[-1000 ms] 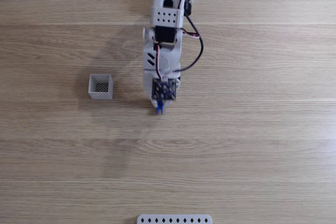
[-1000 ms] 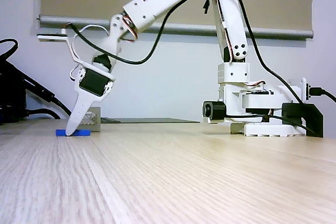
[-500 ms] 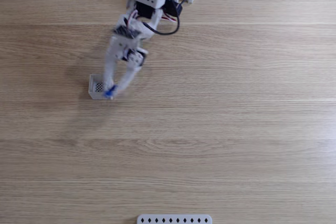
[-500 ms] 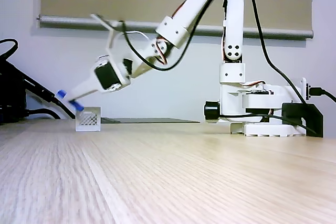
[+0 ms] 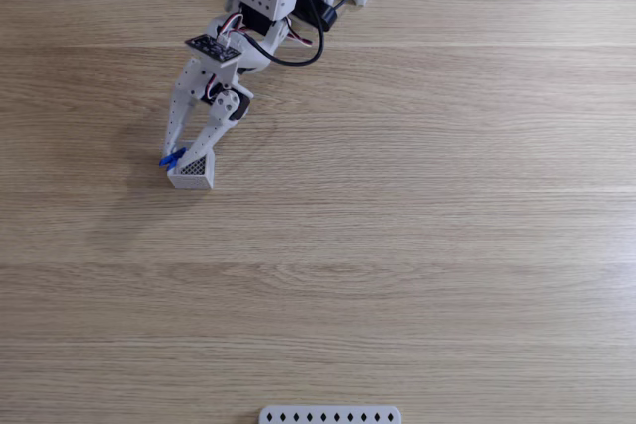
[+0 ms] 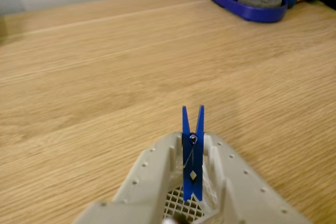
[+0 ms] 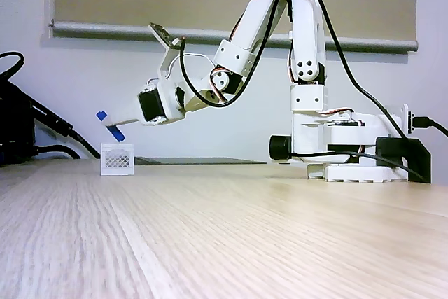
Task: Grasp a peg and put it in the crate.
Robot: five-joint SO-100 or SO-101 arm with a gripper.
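The peg (image 6: 192, 153) was held pinched in the hand (image 7: 112, 127) above the crate (image 7: 117, 159) (carry step nearly done), and release over its opening was called for next.

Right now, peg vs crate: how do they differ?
The peg is bright blue and slim; the crate is white, boxy and open-topped with mesh walls. The peg is held off the table, tilted, in the pincer; the crate stands square on the table. The peg looks at least as long as the crate is wide. Both are small.

Peg (image 6: 192, 153): bright blue. Crate (image 7: 117, 160): white, lattice-patterned walls, dark mesh bottom. Gripper (image 5: 177, 157): white. Table (image 5: 417, 225): light wood grain.
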